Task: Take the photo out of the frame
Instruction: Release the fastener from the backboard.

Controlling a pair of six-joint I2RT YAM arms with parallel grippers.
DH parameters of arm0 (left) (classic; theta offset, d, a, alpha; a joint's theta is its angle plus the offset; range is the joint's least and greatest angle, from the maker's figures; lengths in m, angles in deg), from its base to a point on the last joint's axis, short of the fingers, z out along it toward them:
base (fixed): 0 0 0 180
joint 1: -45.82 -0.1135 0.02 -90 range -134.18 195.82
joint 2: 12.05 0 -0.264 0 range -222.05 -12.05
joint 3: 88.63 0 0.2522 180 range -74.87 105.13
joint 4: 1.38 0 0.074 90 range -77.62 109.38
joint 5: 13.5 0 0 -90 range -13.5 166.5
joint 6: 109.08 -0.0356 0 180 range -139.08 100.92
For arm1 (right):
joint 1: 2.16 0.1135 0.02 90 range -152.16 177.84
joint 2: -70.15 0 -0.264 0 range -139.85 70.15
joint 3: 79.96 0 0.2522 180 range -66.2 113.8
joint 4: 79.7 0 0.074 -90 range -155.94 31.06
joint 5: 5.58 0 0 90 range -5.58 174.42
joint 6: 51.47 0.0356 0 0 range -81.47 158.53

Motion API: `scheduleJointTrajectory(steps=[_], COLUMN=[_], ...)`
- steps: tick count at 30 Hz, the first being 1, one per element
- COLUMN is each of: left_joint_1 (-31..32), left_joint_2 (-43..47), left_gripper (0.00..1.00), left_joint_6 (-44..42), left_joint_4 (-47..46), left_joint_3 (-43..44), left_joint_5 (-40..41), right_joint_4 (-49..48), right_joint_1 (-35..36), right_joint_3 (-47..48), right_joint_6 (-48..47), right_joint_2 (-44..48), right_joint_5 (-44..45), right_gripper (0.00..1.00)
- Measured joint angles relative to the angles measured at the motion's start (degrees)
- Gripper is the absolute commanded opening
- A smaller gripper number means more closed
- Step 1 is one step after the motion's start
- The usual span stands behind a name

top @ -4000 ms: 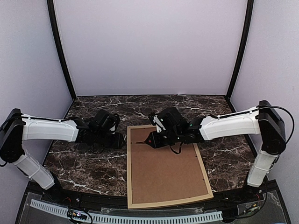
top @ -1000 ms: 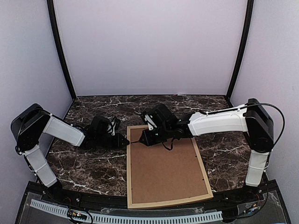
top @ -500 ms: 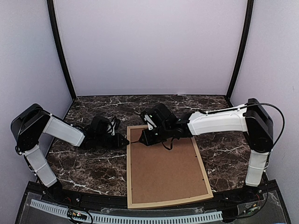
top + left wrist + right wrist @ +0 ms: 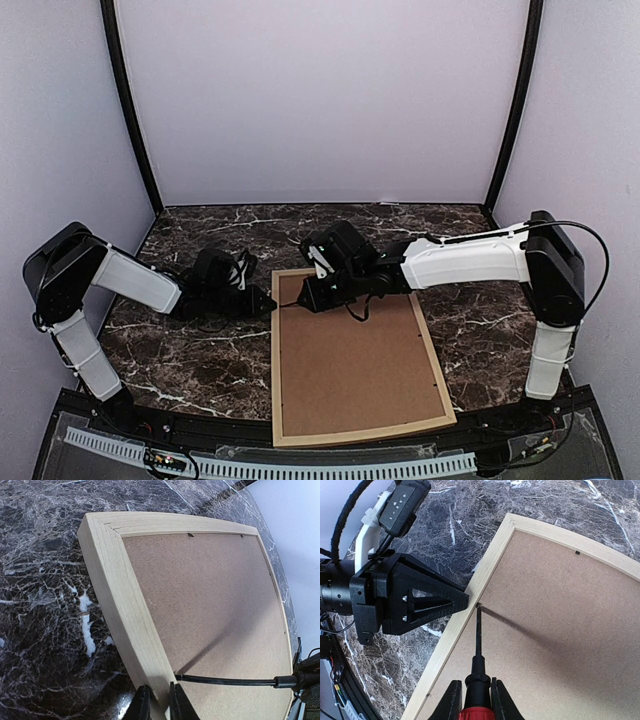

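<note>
The frame (image 4: 276, 380) of light wood lies face down on the table, with its brown backing board (image 4: 355, 360) facing up. The photo is hidden under the board. My left gripper (image 4: 268, 302) is shut on the frame's left rail (image 4: 120, 595), one finger on each side of it (image 4: 159, 705). My right gripper (image 4: 477, 700) is shut on a screwdriver (image 4: 478, 645) with a red handle. Its tip touches the inner edge of the left rail (image 4: 455, 635), right beside the left gripper's fingertips (image 4: 462, 599). The screwdriver's black shaft (image 4: 225, 681) lies low over the board (image 4: 210, 610).
The dark marble table (image 4: 190, 360) carries only the frame. Small black tabs (image 4: 190, 534) sit along the board's far edge. Pale walls with black corner posts (image 4: 128, 110) close in the back and sides. A cable guide (image 4: 300, 468) runs along the near edge.
Since the oldest frame, the right gripper has brought the screwdriver left to the frame's left rail and the left arm has moved right and down to the same rail. Over the last second, almost nothing has moved.
</note>
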Motion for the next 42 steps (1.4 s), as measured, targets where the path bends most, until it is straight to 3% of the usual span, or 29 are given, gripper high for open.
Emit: scheduleJointTrajectory(steps=[25,33,42], left_joint_1=[-0.17,-0.15,-0.11], left_joint_2=[0.00,0.20,0.46], left_gripper=[0.14,0.14,0.14], left_joint_6=[-0.02,-0.02,-0.02], left_joint_4=[-0.48,-0.39,-0.02], left_joint_3=[-0.17,-0.24,-0.24], left_joint_5=[-0.17,0.07,0.13], right_joint_4=[1.18,1.11,0.50], right_joint_1=[1.73,1.07,-0.26], right_joint_3=[1.84,-4.13,-5.68], right_joint_6=[0.31,0.09,0.33], right_joint_2=[0.81,9.33,7.87], right_joint_5=[1.22,5.44,5.55], right_gripper=[0.00,0.00,0.00])
